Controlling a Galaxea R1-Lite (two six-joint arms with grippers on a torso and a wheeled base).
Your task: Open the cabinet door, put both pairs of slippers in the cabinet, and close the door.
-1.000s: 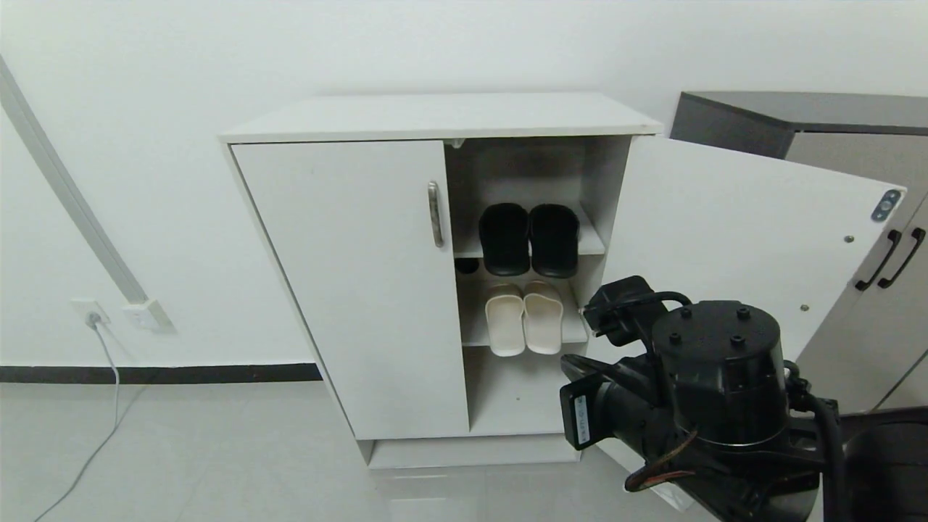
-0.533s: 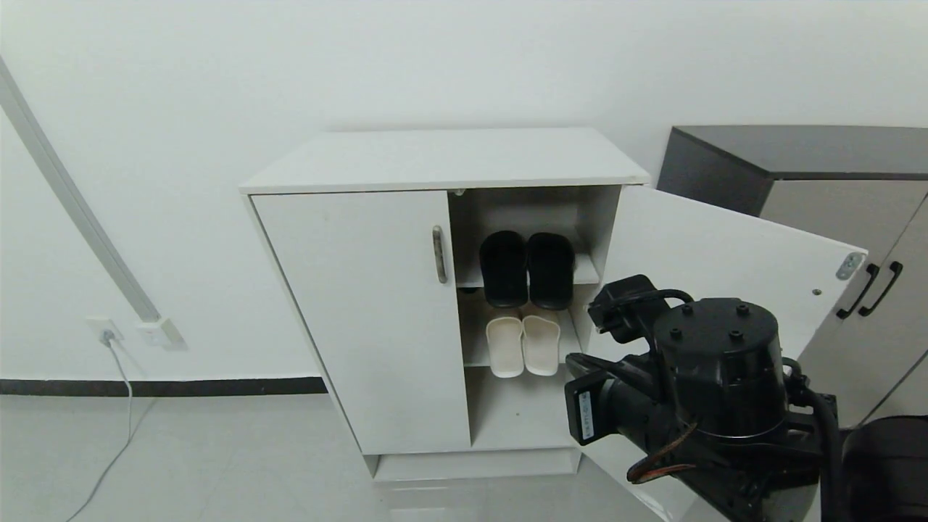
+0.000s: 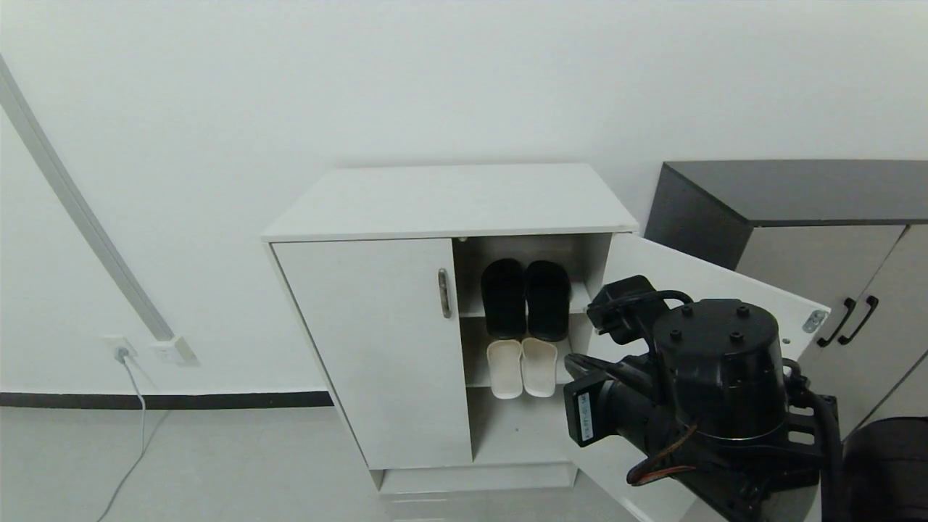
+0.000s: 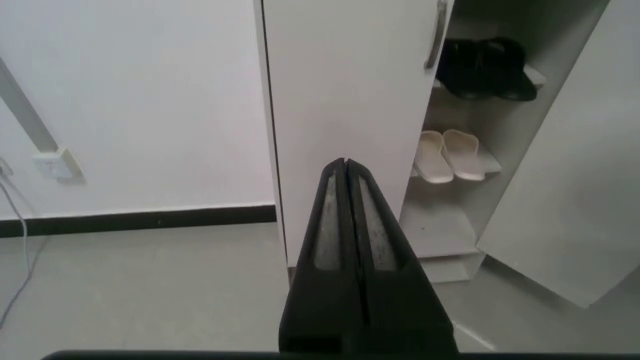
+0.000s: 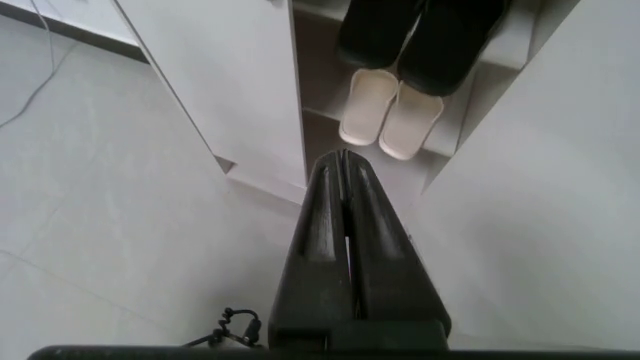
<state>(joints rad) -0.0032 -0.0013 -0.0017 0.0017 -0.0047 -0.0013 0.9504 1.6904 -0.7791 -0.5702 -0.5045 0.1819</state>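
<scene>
The white cabinet [image 3: 449, 199] stands against the wall with its left door [image 3: 377, 348] closed and its right door [image 3: 725, 286] swung open. Inside, a black pair of slippers [image 3: 527, 297] lies on the upper shelf, and a white pair of slippers [image 3: 520, 366] lies on the shelf below. My right arm sits in front of the open door. My right gripper [image 5: 345, 160] is shut on nothing above the floor, short of the white slippers [image 5: 390, 105]. My left gripper [image 4: 345, 165] is shut and empty, facing the closed left door [image 4: 345, 80].
A grey cabinet with a dark top [image 3: 819, 232] stands just right of the open door. A wall socket with a cable [image 3: 119, 355] and a slanted conduit [image 3: 80, 217] are at the left. Bare floor [image 3: 217, 471] lies in front.
The whole head picture has shifted: the cabinet now sits lower and smaller, so the camera moved. Both pairs of slippers stay on their shelves and the right door stays open.
</scene>
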